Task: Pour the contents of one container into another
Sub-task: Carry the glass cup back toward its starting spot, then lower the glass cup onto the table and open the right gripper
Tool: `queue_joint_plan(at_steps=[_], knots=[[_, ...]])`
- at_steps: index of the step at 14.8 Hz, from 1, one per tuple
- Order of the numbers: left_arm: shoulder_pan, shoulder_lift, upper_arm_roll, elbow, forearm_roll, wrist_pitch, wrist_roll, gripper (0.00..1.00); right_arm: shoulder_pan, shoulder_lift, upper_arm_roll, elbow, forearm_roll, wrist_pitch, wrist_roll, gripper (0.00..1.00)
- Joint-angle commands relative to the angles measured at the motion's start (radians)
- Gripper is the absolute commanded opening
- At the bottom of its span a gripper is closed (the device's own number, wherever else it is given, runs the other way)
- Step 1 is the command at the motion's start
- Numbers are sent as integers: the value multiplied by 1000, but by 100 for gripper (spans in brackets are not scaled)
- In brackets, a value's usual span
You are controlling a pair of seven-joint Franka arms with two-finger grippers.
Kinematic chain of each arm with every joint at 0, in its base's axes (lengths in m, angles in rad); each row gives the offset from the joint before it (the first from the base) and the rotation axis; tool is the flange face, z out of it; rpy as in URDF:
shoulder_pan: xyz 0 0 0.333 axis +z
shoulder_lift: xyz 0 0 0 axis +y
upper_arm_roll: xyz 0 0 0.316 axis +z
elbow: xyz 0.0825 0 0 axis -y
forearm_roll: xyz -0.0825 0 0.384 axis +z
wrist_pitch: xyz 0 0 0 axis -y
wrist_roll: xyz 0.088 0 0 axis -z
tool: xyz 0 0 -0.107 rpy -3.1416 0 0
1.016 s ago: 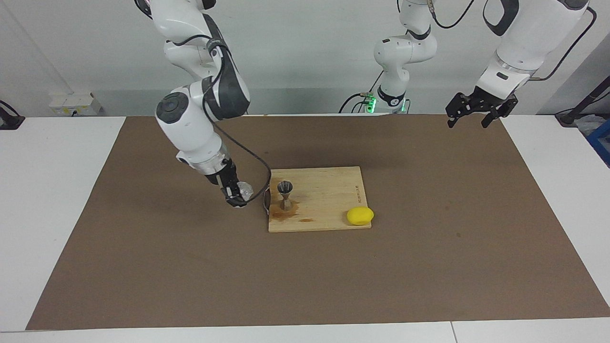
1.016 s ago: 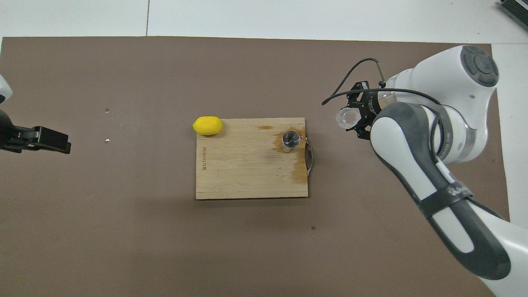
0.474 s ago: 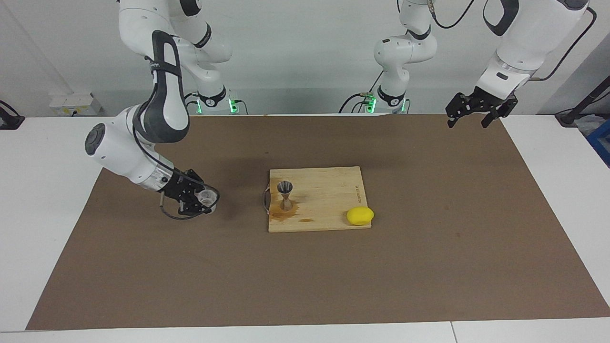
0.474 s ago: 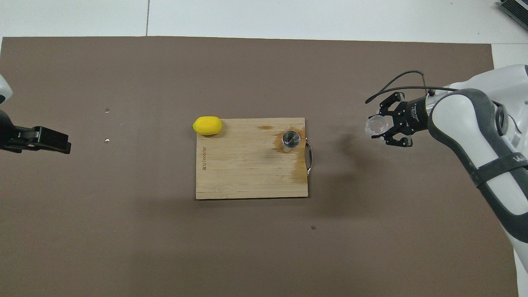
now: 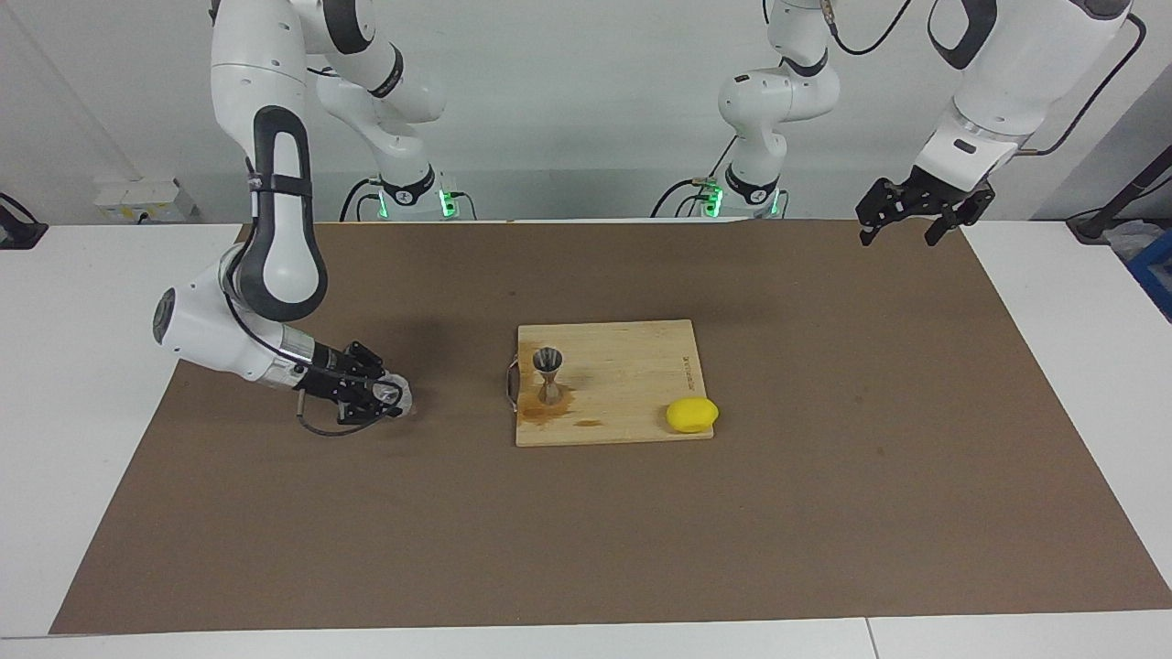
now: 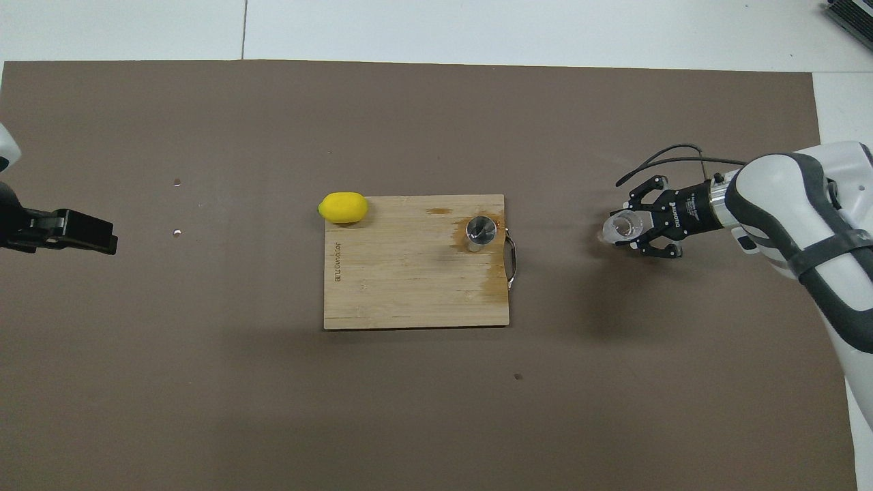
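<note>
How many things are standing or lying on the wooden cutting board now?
2. The metal jigger stands upright on the cutting board at its handle end. The lemon lies on the corner toward the left arm's end, overhanging the edge.

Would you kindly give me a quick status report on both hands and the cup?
Right hand low over the mat, shut on clear cup. Left hand waits, open. Jigger upright on cutting board; nothing between.
</note>
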Motion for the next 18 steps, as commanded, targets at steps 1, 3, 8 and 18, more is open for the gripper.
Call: queue_joint_plan(at_steps=[1,3,8,18], knots=[[-9,-12,11,-15,3,4,6,100,-19,-14,12,-35,30,-9,-56,0],[-11,-12,11,-15,3,4,6,100,-24,-14,12,-56,43,-5,-75,0],[-11,-12,11,-15,3,4,6,100,-32,-15,11,-90,84,9,-112,0],[-11,-12,11,-15,3,4,6,100,-22,-80,6,-92,57,5,-98,90]])
